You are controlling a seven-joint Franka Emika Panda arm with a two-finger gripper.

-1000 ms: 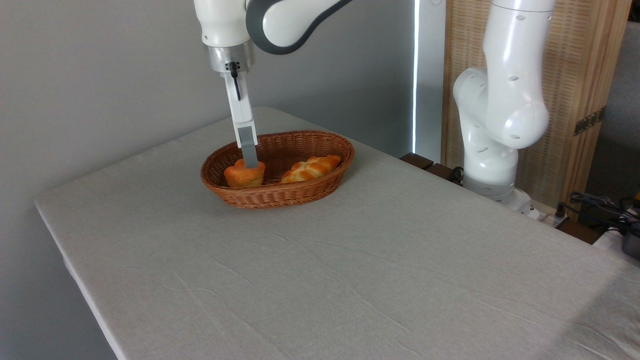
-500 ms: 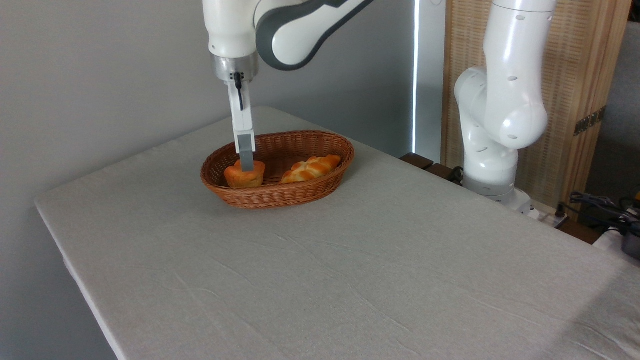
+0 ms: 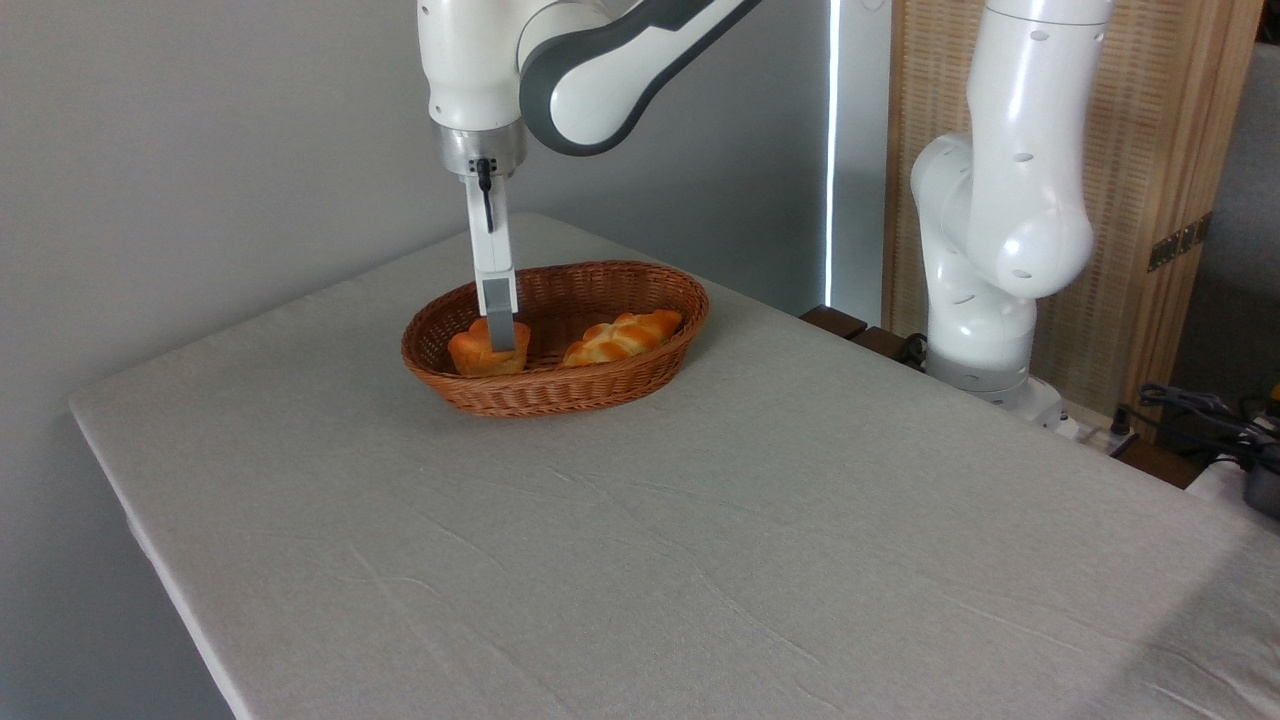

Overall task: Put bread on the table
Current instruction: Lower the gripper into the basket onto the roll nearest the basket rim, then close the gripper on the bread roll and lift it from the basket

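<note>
Gripper (image 3: 499,335): lower than a second ago, shifted slightly right, fingers now down on the bread; only one finger visible, so spread cannot be told. Likely a grasp step, lift pending. Table (image 3: 700,540): bare cloth. Basket (image 3: 555,385): left of centre. Bread (image 3: 488,350): in basket's left end, unmoved, under the fingertip.

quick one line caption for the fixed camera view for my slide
Panda gripper lowered onto the orange bun in a wicker basket, braided loaf beside it, cloth-covered table.
</note>
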